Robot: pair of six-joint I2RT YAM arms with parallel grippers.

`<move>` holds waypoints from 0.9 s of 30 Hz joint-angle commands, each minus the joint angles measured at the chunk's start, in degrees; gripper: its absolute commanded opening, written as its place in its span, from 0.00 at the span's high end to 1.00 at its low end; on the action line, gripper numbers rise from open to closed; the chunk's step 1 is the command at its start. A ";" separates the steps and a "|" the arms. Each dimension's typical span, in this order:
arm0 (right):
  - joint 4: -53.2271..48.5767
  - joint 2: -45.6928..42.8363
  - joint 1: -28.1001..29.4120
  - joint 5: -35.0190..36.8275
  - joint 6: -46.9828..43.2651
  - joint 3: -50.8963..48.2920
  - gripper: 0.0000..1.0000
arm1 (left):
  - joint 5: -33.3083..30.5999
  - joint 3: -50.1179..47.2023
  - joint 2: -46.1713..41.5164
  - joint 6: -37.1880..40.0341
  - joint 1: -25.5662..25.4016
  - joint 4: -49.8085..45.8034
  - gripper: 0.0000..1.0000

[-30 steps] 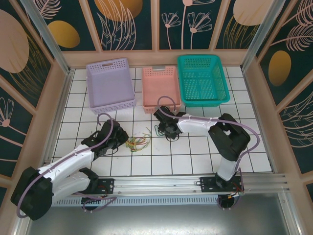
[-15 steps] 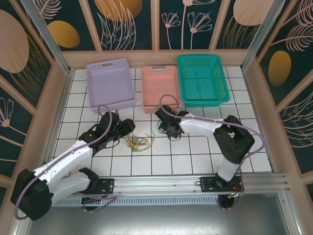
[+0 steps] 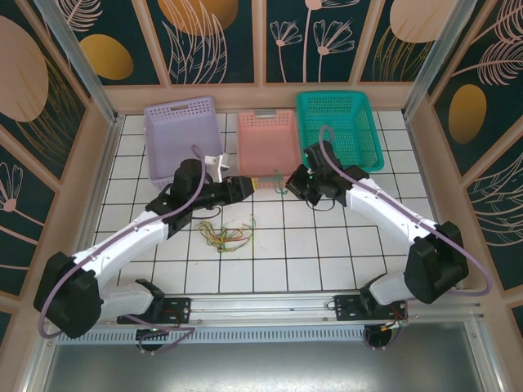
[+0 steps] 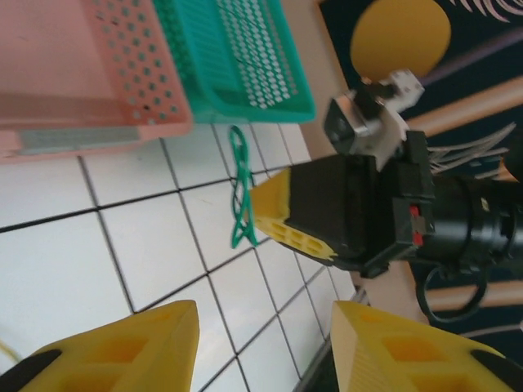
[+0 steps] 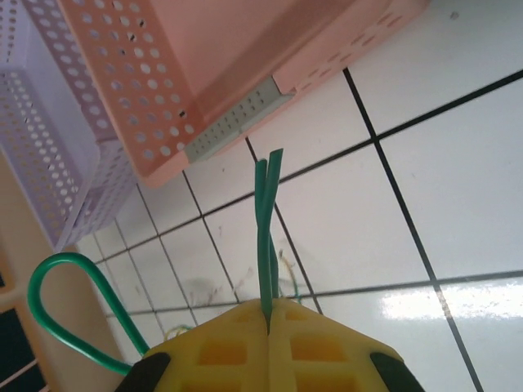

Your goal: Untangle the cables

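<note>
My right gripper [image 3: 292,183] is shut on a green cable [image 5: 265,214], held above the tiles just in front of the pink basket [image 3: 268,139]. Two short ends stick out past the shut fingertips, and a loop curls back beside the fingers on the left. My left gripper [image 3: 248,186] faces it from the left, open, with nothing between its yellow fingers [image 4: 131,347]. In the left wrist view the right gripper [image 4: 274,211] and the hanging green cable [image 4: 239,186] lie straight ahead. The other cables [image 3: 224,236], yellow, green and brownish, lie in a loose tangle on the tiles below the left arm.
Three baskets stand in a row at the back: lilac [image 3: 186,104], pink, and teal [image 3: 337,96]. Wooden walls close the white tiled table on three sides. A metal rail [image 3: 278,306] with the arm bases runs along the near edge.
The right gripper has shut on the green cable, lifted it off the tiles to the right of the tangle and carried it toward the pink basket. The left gripper has opened and swung up and right to face it.
</note>
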 commanded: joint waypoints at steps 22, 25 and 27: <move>-1.99 -1.69 -4.75 -21.94 -2.21 0.39 1.00 | 3.08 5.35 10.58 10.08 -5.62 2.45 0.65; -1.73 -1.76 -4.76 -22.62 -1.99 0.30 1.00 | 2.77 5.33 10.53 9.89 -5.64 2.77 0.68; -1.50 -1.80 -4.76 -23.15 -1.84 -0.01 1.00 | 2.62 5.44 10.56 9.79 -5.62 3.05 0.71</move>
